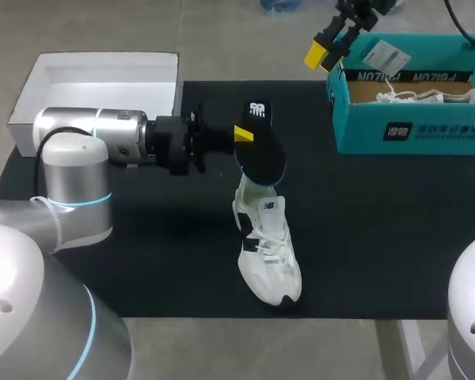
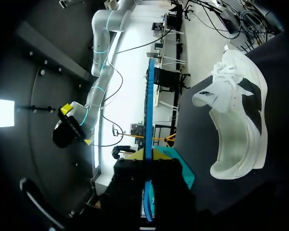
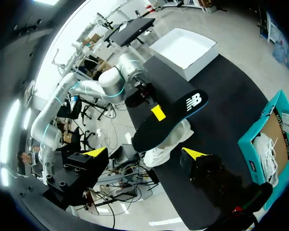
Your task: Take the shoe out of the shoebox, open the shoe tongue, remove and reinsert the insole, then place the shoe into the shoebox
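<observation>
A white sneaker (image 1: 267, 252) with black panels rests on the black mat, its tongue (image 2: 205, 97) pulled up. Above its opening hangs the black insole (image 1: 259, 149), and my left gripper (image 1: 239, 138) is shut on the insole's edge. In the left wrist view the insole (image 2: 148, 139) shows edge-on as a thin blue line between the dark fingers of the left gripper (image 2: 149, 192). My right gripper (image 1: 326, 49) hovers open and holding nothing above the far-left corner of the teal shoebox (image 1: 412, 131). From the right wrist view, the right gripper (image 3: 145, 153) looks down on the insole (image 3: 168, 120) and the sneaker (image 3: 166, 147).
A second white shoe (image 1: 427, 96) lies inside the teal shoebox (image 3: 253, 144). A white box lid (image 1: 103, 79) sits at the mat's far left corner. The black mat (image 1: 380, 229) covers the table to the right of the sneaker.
</observation>
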Motion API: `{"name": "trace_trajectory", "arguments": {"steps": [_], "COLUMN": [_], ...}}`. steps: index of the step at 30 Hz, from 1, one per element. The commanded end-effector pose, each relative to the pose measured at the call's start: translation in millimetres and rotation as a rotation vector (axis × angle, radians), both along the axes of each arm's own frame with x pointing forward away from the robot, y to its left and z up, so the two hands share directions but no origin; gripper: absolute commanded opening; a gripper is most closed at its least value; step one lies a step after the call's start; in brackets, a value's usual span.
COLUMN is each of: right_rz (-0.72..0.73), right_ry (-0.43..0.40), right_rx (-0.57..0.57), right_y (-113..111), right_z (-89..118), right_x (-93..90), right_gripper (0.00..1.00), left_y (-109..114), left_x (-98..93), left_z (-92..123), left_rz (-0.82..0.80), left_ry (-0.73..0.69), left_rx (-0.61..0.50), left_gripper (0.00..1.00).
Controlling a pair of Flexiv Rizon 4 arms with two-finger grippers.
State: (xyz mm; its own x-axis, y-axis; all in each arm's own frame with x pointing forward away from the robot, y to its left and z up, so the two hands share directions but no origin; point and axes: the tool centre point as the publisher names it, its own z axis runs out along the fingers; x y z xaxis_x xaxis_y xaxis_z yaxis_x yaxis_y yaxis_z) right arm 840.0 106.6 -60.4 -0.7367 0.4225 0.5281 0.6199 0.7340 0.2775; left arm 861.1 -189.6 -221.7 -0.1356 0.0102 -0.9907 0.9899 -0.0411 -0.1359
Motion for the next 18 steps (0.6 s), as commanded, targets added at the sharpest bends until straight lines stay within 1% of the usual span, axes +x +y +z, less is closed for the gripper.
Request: {"name": "trace_trajectory", "arguments": {"steps": [1,3,4,12,18], "right_rz": [-0.059,-0.091,-0.098,-0.098,-0.098], "right_ry": [-0.234,-0.231,-0.252,-0.252,-0.252], "right_rx": [-0.147,-0.134,-0.140,-0.140,-0.140], "right_y": [8.4,8.7,8.6,8.6,8.6], "right_z": [2.6,-1.9,-2.4,-2.4,-2.4], "right_x": [-3.5,-2.9,-3.2,-3.2,-3.2], "right_gripper": [1.00,1.00,1.00,1.00,1.00], "left_y": [-1.5,-1.6,-1.4,5.0,5.8], "left_x": [-4.6,-5.5,-5.7,-5.0,-6.4], "left_z": [0.2,0.4,0.5,0.8,-0.5], "left_rz": [0.004,0.003,0.001,0.014,0.015], "left_ry": [-0.003,-0.004,-0.005,-0.009,-0.006], "left_rx": [-0.001,-0.001,0.000,0.007,0.015], "left_gripper": [0.00,0.00,0.00,0.00,0.00]}}
